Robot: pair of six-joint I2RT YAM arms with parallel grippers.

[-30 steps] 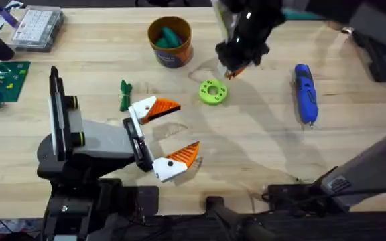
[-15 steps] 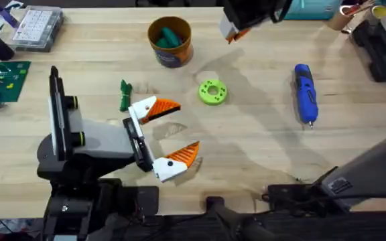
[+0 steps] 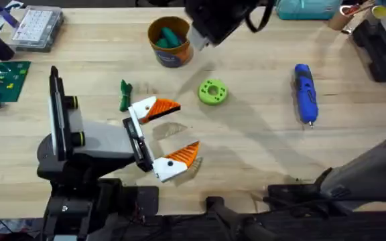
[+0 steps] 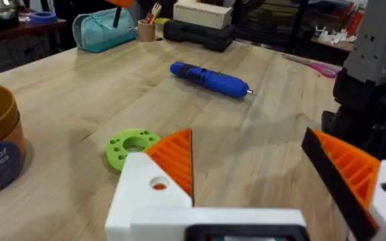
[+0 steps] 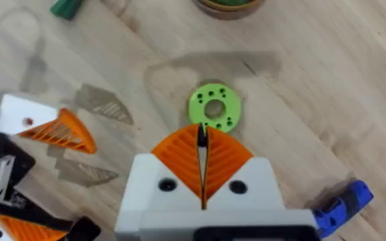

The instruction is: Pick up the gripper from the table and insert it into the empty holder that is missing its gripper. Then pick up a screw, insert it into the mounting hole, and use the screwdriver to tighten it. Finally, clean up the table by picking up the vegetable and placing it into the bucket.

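the left gripper (image 3: 158,137) rests low over the tabletop (image 3: 260,147) at mid-left, jaws spread wide with nothing between them; one orange pad (image 3: 166,107) points toward the ring, the other (image 3: 187,154) lies nearer the arm bases. in the left wrist view the same gripper (image 4: 260,177) shows its two orange pads well apart, bare wood between them.

the right gripper (image 3: 203,37) hangs high over the far middle of the tabletop, just beside the bucket (image 3: 170,41) in the overhead view. in the right wrist view its jaws are pressed together, the orange pads (image 5: 179,155) meeting in a thin seam, and they pinch nothing that can be seen.

the bucket stands upright at the far side, left of centre, with teal pieces inside. the vegetable (image 3: 124,95) lies flat on the wood, nearer the bases than the bucket, just beside the left gripper's farther pad and not in the bucket. it also shows at the edge of the right wrist view (image 5: 67,7).

the lime ring (image 3: 213,91) lies flat between the vegetable and the screwdriver (image 3: 305,92). the screwdriver lies on its side well to the right, its metal tip pointing toward the arm bases. in the left wrist view it (image 4: 210,78) lies beyond the ring (image 4: 131,146).

a clear box (image 3: 39,28) sits at the far left corner, with a green board (image 3: 2,79) near it.
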